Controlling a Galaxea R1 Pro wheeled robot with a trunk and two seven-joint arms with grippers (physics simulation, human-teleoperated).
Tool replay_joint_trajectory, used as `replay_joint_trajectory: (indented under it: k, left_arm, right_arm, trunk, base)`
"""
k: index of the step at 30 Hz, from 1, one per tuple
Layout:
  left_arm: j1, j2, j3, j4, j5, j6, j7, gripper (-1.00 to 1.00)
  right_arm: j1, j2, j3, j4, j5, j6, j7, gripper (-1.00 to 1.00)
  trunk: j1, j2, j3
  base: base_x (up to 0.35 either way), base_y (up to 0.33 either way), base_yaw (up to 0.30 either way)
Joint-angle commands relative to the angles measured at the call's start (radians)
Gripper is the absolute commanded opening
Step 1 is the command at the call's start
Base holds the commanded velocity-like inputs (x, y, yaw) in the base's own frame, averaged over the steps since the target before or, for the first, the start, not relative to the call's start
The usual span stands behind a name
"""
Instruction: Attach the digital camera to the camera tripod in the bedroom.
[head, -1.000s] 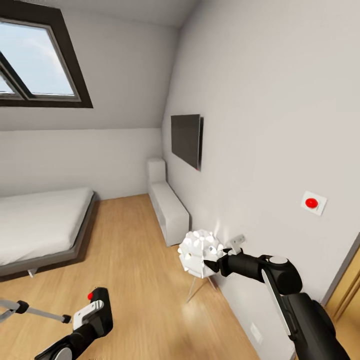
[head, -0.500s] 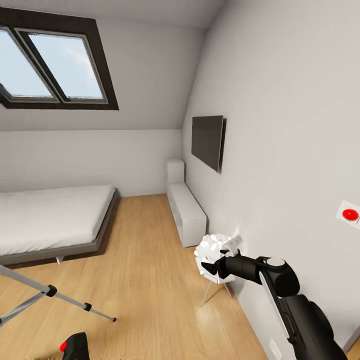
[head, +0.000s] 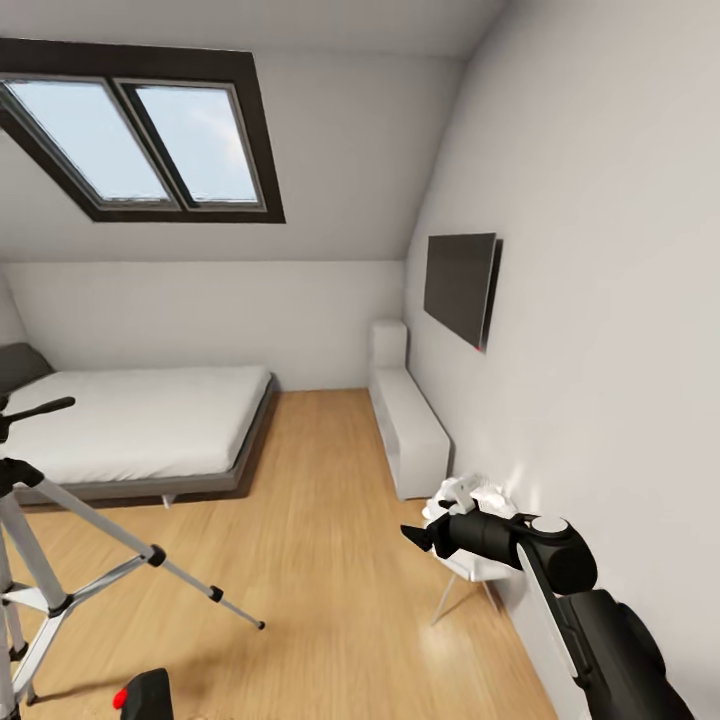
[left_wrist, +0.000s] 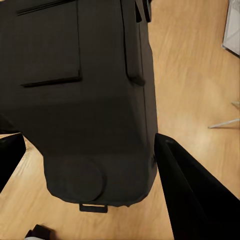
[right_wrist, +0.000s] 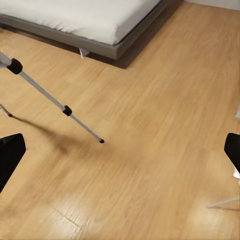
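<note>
The camera tripod (head: 40, 560) stands at the left of the head view, silver legs spread on the wood floor, black head and pan handle (head: 35, 408) on top. One of its legs (right_wrist: 65, 110) crosses the right wrist view. The digital camera (left_wrist: 85, 100), a black body, sits between my left gripper's (left_wrist: 90, 137) fingers, which are shut on it. A black shape with a red dot (head: 142, 695) shows at the head view's lower edge. My right gripper (head: 418, 536) is held out over the floor, open and holding nothing.
The grey-framed white bed (head: 150, 420) lies behind the tripod. A low white cabinet (head: 410, 430) and a dark wall screen (head: 460, 285) line the right wall. A white thing on thin legs (head: 470, 500) stands just behind my right gripper. Open wood floor (head: 320, 560) spreads between.
The camera has turned left, so the room has slid right in the view. The tripod's head and legs have come into sight. My left gripper now sits at the lower edge.
</note>
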Motion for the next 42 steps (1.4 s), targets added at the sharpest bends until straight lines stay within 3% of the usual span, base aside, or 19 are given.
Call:
replay_joint_trajectory:
  k: [1, 7, 13, 18, 39, 42]
  left_arm:
    - [0.000, 0.001, -0.002, -0.003, 0.007, 0.002, 0.005, -1.00]
    - [0.005, 0.002, 0.000, -0.003, 0.010, -0.001, 0.005, -1.00]
    - [0.029, 0.002, 0.065, -0.012, 0.058, -0.003, 0.003, -1.00]
    - [0.045, 0.001, 0.090, -0.031, 0.073, -0.004, -0.002, -1.00]
    - [0.053, 0.001, 0.106, -0.041, 0.077, -0.004, -0.017, -1.00]
    - [0.054, -0.003, 0.120, -0.037, 0.076, -0.005, -0.014, -1.00]
  right_arm:
    - [-0.001, 0.000, 0.000, -0.001, 0.010, 0.002, 0.008, 1.00]
    - [-0.001, 0.000, 0.002, -0.001, 0.010, 0.002, 0.008, 1.00]
    - [0.000, 0.000, 0.002, -0.001, 0.010, 0.002, 0.008, 1.00]
    - [0.001, 0.000, 0.004, -0.002, 0.010, 0.001, 0.008, 1.00]
    - [0.001, -0.001, 0.016, -0.001, 0.010, -0.001, 0.008, 1.00]
    - [0.001, -0.001, 0.016, -0.001, 0.010, -0.001, 0.008, 1.00]
  trunk:
    - [0.001, -0.002, -0.001]
    - [0.001, -0.002, 0.001]
    - [0.001, -0.002, 0.003]
    - [0.001, -0.002, 0.005]
    - [0.001, -0.002, 0.014]
    - [0.001, -0.002, 0.015]
  base:
    - [0.000, 0.000, 0.270]
    - [0.000, 0.000, 0.270]
    - [0.000, 0.000, 0.270]
    - [0.000, 0.000, 0.271]
    - [0.000, 0.000, 0.271]
    - [0.000, 0.000, 0.271]
